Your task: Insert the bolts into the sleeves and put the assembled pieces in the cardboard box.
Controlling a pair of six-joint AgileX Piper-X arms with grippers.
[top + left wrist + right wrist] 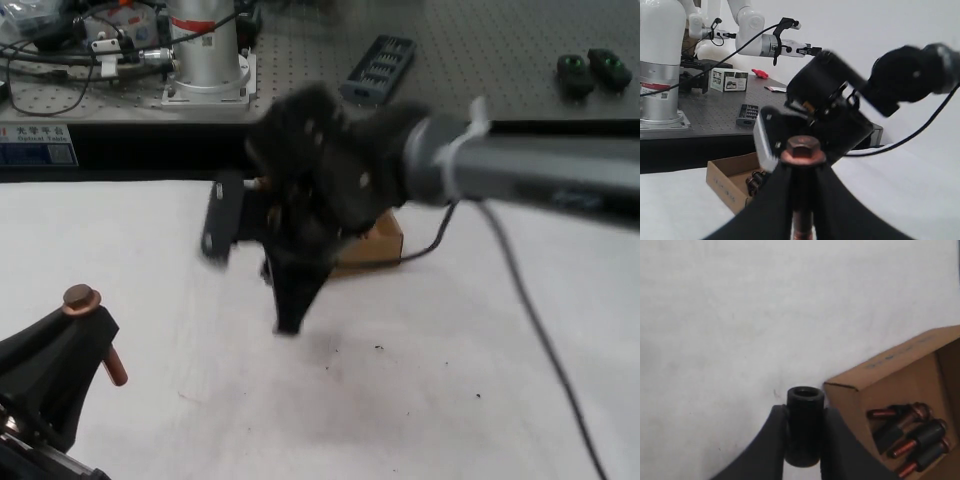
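I see several assembled pieces (pixel 910 440) in the cardboard box (pixel 880 375), while my left gripper (pixel 802 175) pinches a copper bolt (pixel 802 150) and my right gripper (pixel 805 412) a black sleeve (pixel 805 435) beside the box, not yet joined.

I work in a robotics lab. Behind my bench, draped in a white cloth (pixel 450 400), there is a metal breadboard table (pixel 480 40) drilled with a regular grid of holes, the sort instruments get mounted on. A silver column (pixel 205 45) stands on it on a base plate, among loose cables (pixel 60 55). Farther back, white robot arms (pixel 752 22) hang over that same table, near a small printed box (pixel 729 80).
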